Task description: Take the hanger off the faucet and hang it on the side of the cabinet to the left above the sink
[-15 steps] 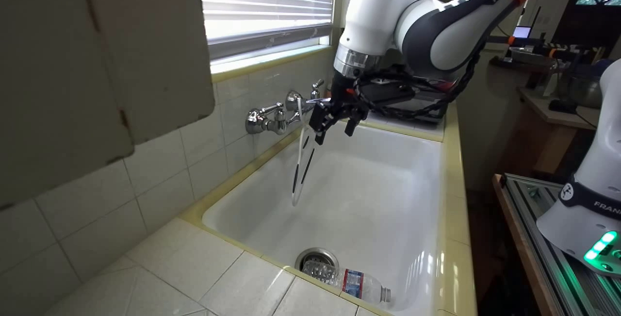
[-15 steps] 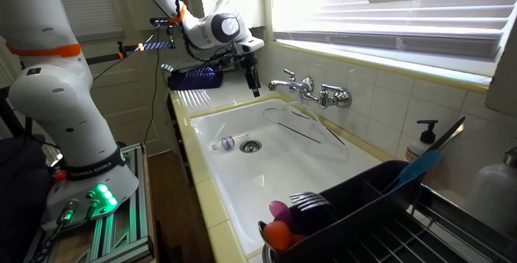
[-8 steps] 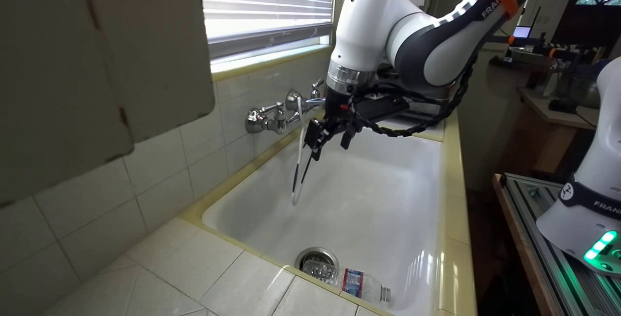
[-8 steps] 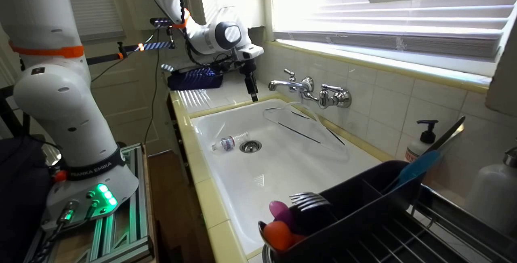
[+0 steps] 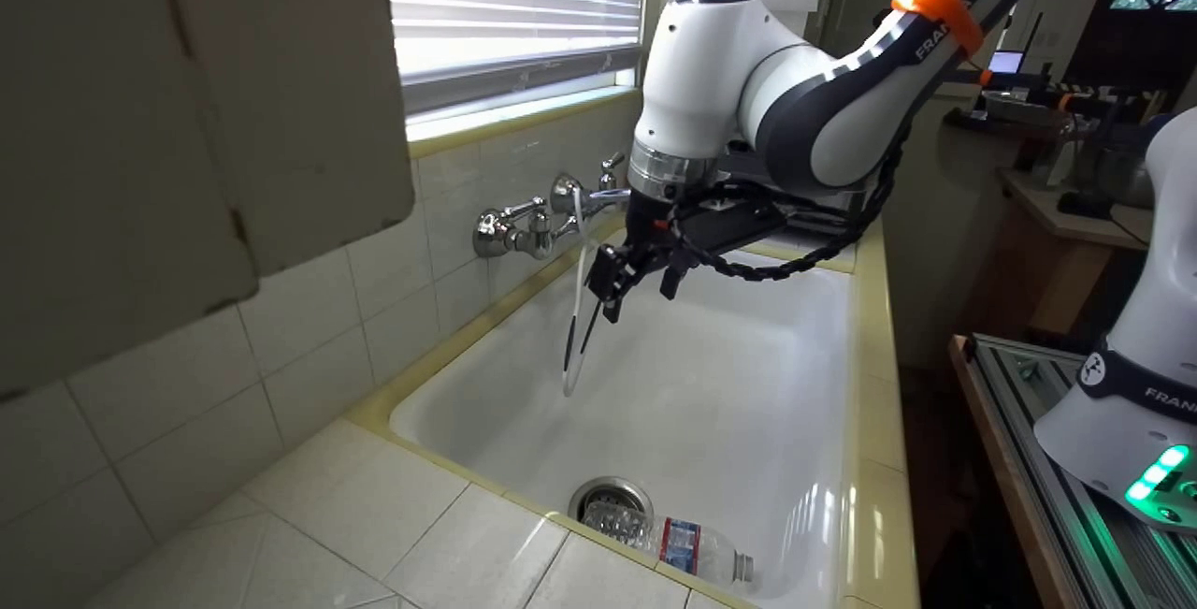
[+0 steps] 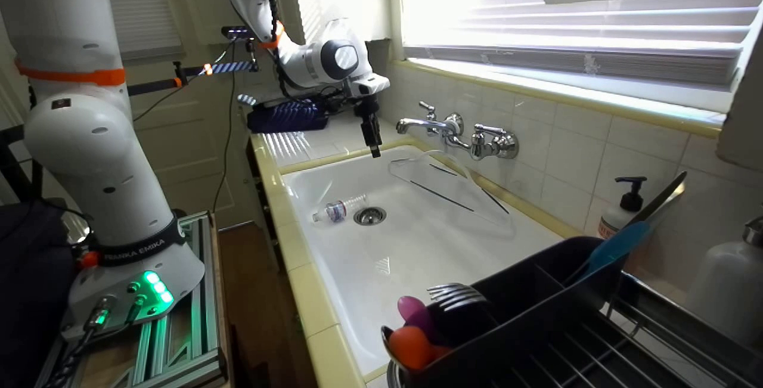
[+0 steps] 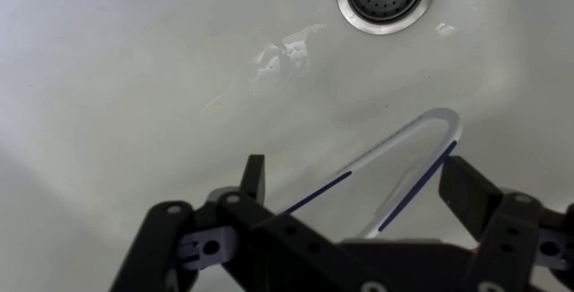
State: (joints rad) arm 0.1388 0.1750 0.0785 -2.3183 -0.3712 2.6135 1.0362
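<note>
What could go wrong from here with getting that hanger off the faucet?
First, a missed grasp: in the wrist view the pincer is open and the slender hanger shows partly between its sides, but the depth is hard to judge, so it might close on air or nudge it. Second, a sideways pull could snag it on the faucet. Third, a weak grip may drop it into the sink.

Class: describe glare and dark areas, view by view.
In both exterior views, glare partly washes out the blinds; in an exterior view, the cabinet lies in shadow; in the wrist view, the gripper looks dark against the pale sink.
</note>
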